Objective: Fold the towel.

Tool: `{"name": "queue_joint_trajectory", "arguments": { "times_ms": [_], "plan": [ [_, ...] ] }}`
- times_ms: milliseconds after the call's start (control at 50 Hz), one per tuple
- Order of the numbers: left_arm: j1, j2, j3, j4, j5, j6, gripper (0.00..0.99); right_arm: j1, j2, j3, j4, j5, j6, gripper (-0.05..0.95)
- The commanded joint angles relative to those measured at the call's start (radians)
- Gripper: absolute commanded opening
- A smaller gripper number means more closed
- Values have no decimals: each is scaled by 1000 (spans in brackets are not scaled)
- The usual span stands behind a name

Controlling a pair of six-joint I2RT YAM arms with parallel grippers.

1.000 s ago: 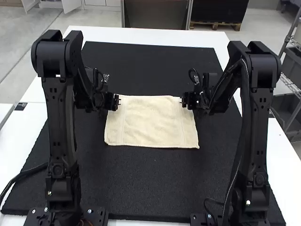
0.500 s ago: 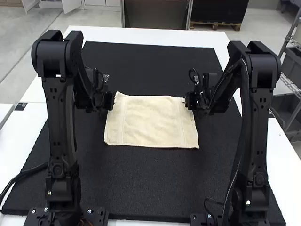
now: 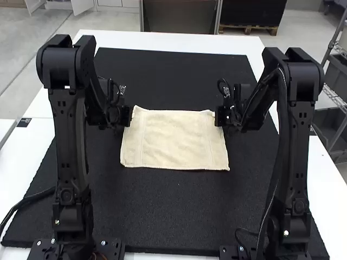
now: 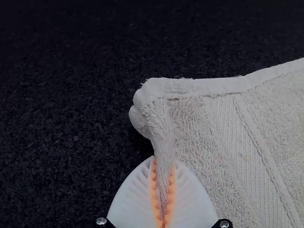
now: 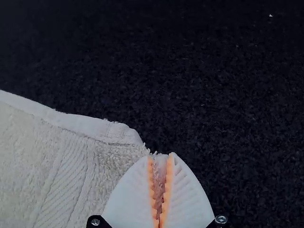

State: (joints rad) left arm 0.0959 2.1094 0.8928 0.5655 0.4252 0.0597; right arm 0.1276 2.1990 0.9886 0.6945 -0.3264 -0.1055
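Black, angular arms, the left point(image 3: 70, 141) and the right point(image 3: 295, 157), stand at the near side of a smooth white table point(image 3: 162, 41), their links set with bright screw heads. Under the cloth lies a black mat point(image 3: 168, 211), matte and finely granular, with straight edges. The towel point(image 3: 174, 142) lies on this mat between the two grippers, spread flat in a four-sided shape slightly wider at its near edge; how many layers it has, one cannot tell from here. It is cream in the high view, its surface a soft looped pile, bordered by a smoother hem point(image 4: 213, 87). A flat, ribbed woven band point(image 4: 251, 147) runs inward of each side.

The left gripper point(image 3: 129, 117) is at the far left corner. Its fingers point(image 4: 130, 202) are white, ribbed and leaf-shaped, with toothed orange pads point(image 4: 155, 194); they are closed on a pinched ridge of the corner, beside which the hem bulges in rounded lobes. The right gripper point(image 3: 218, 117) is at the far right corner, its matching white fingers drawn together on a narrow tuck of pile, the hem sloping gently away from the grip.
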Motion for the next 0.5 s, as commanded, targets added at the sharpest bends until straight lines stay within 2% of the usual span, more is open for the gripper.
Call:
{"name": "queue_joint_trajectory", "arguments": {
  "times_ms": [0,480],
  "plan": [
    [-2,11,6,8,26,8,26,3,21,-15,0,-51,3,-20],
    [-5,-123,-40,-4,40,8,23,-3,-94,-73,16,-76,36,-20]
  ]
}}
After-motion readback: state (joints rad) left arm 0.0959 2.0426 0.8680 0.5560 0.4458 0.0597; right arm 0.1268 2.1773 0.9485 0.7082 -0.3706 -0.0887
